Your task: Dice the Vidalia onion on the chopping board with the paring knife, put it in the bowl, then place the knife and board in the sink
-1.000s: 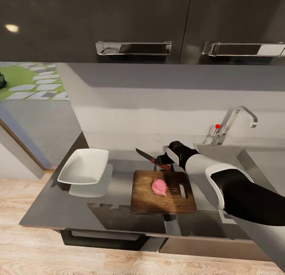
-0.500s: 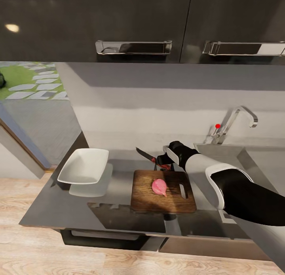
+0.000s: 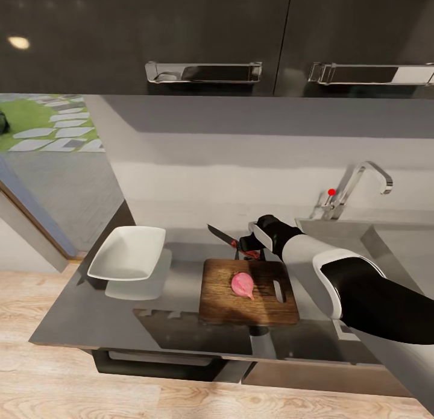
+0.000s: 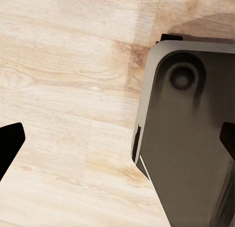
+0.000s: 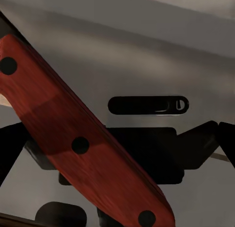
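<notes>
**Knife between open fingers just behind the board, onion waiting on it**

Little has shifted since a second ago: the knife tip sits a touch further right and the arm has barely crept, while the onion and board lie as before.

The onion (image 3: pixel 243 285) rests on the chopping board (image 3: pixel 248 292), about at the board's middle and left of its handle slot. The board lies flat on the grey tabletop (image 3: pixel 78 313). Just behind its far edge, the right tool (image 3: pixel 249 245) is open around the red handle of the knife (image 3: pixel 228 239), whose dark blade points away to the left, raised above the tabletop. In the right wrist view the red handle (image 5: pixel 83 143) runs diagonally across, between the wide-open dark fingers.

The white bowl (image 3: pixel 128 253) sits to the left of the board, well apart from it. The sink (image 3: pixel 355 235) with its chrome tap (image 3: pixel 355 190) lies to the right, partly hidden by the arm.

The left tool (image 4: pixel 117 143) hangs with its fingers spread wide and nothing between them, over the wooden floor (image 4: pixel 63 89).
</notes>
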